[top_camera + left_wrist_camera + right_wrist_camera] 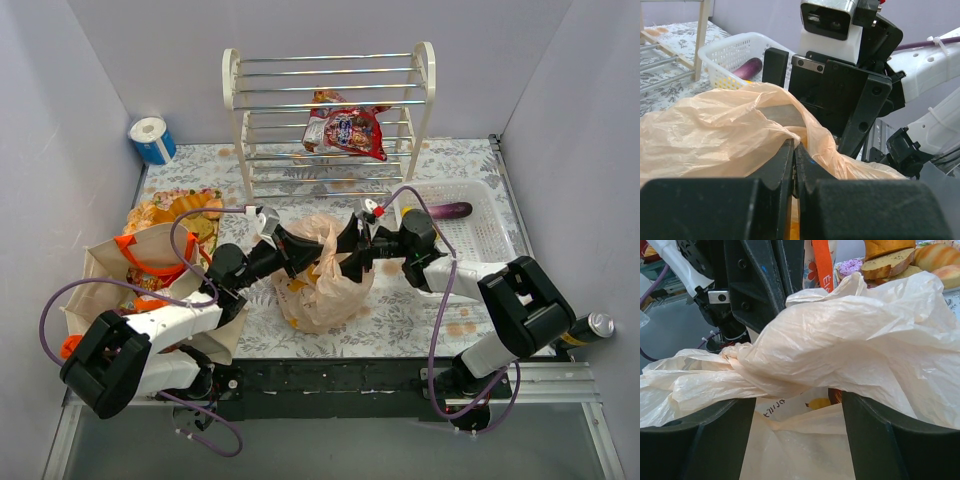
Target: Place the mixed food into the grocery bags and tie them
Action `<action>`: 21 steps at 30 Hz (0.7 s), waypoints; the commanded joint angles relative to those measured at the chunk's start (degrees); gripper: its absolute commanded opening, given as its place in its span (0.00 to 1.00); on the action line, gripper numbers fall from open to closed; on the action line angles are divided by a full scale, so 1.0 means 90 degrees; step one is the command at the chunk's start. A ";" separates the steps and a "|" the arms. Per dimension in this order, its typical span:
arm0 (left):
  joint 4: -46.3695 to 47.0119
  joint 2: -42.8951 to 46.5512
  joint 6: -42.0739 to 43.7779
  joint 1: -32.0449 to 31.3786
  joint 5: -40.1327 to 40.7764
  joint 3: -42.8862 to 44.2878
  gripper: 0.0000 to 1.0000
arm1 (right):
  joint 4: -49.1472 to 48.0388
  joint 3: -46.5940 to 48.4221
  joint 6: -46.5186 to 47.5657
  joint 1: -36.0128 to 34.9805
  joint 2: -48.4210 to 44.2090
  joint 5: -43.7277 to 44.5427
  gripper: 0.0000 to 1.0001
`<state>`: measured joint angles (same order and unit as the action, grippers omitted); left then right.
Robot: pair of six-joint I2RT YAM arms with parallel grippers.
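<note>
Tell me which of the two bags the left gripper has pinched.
The thin peach plastic bag in the middle: the left gripper is shut on its film. The beige canvas tote with orange handles stands apart at the left.

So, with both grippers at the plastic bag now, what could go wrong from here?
The left gripper is shut on a thin fold of the plastic bag; a hard pull might tear it. The right gripper stands open, with the twisted plastic only lying across its fingers, so that end could slip away and the tie come loose. The two grippers are also very close, so they may bump.
</note>
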<state>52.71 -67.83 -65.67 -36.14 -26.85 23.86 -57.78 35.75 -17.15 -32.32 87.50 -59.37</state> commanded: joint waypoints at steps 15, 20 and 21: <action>0.0656 0.0086 0.0422 -0.0769 0.1870 -0.0404 0.00 | -0.2349 -0.0466 -0.1220 -0.0286 0.0189 0.1049 0.79; 0.0862 0.0027 0.0314 -0.0984 0.2260 -0.0463 0.00 | -0.2652 -0.0534 -0.1327 -0.0306 0.0189 0.1470 0.77; 0.0930 0.0018 0.0275 -0.1023 0.2299 -0.0473 0.00 | -0.2701 -0.0554 -0.1356 -0.0316 0.0209 0.1586 0.77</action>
<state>58.17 -67.90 -63.26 -43.83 -10.13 20.62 -72.99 31.68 -27.99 -34.76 89.03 -49.87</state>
